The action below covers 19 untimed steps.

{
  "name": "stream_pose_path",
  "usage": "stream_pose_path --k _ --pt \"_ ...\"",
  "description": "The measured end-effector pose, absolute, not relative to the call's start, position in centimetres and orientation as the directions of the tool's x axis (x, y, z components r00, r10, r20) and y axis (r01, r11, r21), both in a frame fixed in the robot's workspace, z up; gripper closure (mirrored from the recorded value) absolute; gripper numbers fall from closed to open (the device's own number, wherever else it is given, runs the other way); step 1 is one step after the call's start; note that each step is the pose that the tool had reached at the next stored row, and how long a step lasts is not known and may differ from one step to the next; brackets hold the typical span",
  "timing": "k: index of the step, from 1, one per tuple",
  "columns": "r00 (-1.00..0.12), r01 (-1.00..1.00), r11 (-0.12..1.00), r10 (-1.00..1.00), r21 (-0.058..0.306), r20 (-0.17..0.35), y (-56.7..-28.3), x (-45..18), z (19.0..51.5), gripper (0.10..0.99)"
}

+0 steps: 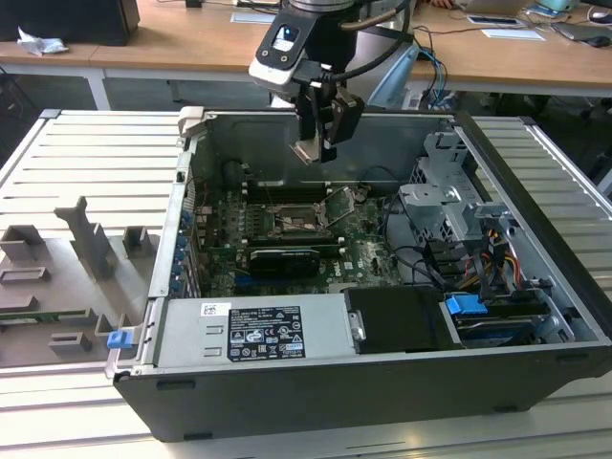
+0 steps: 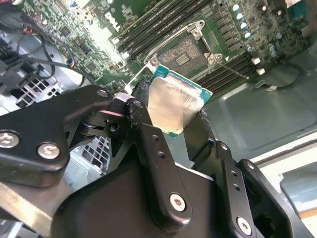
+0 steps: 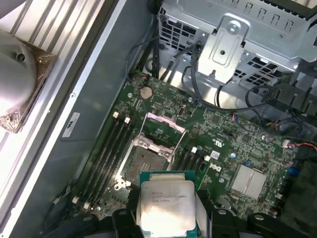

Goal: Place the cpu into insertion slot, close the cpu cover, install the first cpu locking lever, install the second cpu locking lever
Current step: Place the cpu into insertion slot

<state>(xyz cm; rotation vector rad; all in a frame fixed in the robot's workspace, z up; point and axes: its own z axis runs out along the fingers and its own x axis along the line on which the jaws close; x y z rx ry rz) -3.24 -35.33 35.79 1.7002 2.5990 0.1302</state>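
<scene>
Between fingers [image 2: 148, 136] of gripper [image 2: 171, 116]: cpu [image 3: 167, 206], above insertion slot [image 3: 142, 162].

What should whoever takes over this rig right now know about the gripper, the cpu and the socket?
Gripper shut on the cpu, held in the air above the motherboard inside the open case.
The insertion slot is empty; the cpu cover stands raised.
Done: cpu picked up.
Left: seating it, closing the cover, the two locking steps.
</scene>
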Motion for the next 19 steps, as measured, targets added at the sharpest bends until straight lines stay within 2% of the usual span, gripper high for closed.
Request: stream_pose_path --k 19 --pt "-0.364 0.929 0.361 0.931 0.085 0.019 -35.33 -3.2 34.98 0.557"
